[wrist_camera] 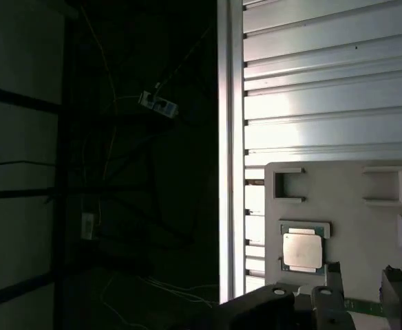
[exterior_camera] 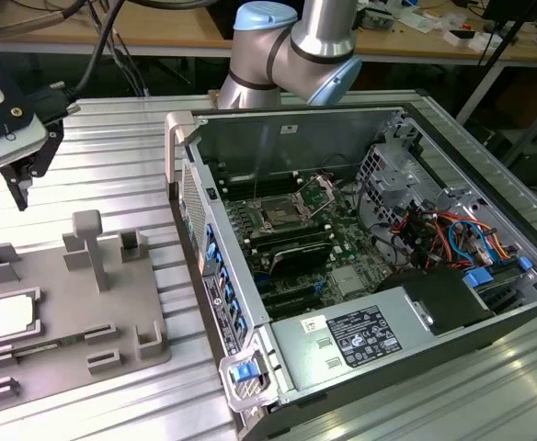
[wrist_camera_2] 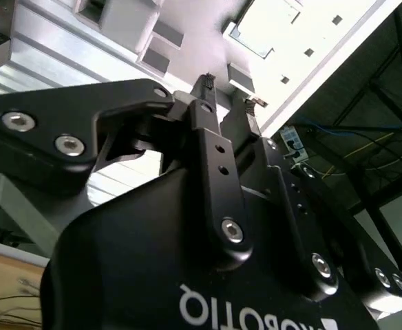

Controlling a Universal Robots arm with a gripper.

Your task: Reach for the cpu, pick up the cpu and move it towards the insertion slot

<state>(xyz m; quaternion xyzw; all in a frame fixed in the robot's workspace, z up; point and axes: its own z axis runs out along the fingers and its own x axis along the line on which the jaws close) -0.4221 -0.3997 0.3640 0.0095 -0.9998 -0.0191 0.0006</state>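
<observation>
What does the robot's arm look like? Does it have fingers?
The arm is made of shiny silver tubes with light blue caps at its joints. A white rounded block with small screws sits by the gripper. The gripper is black, with jointed metal fingers dotted with silver bolts and white lettering on its body. Thick black cables run towards it.

The cpu point(exterior_camera: 13, 316) had a smooth, pale metallic top with a dull sheen, and the tray point(exterior_camera: 66, 294) was matt grey plastic. The table point(exterior_camera: 112, 156) was ribbed bright metal. The gripper point(wrist_camera_2: 230, 93) was matt black with shiny screw heads.
</observation>
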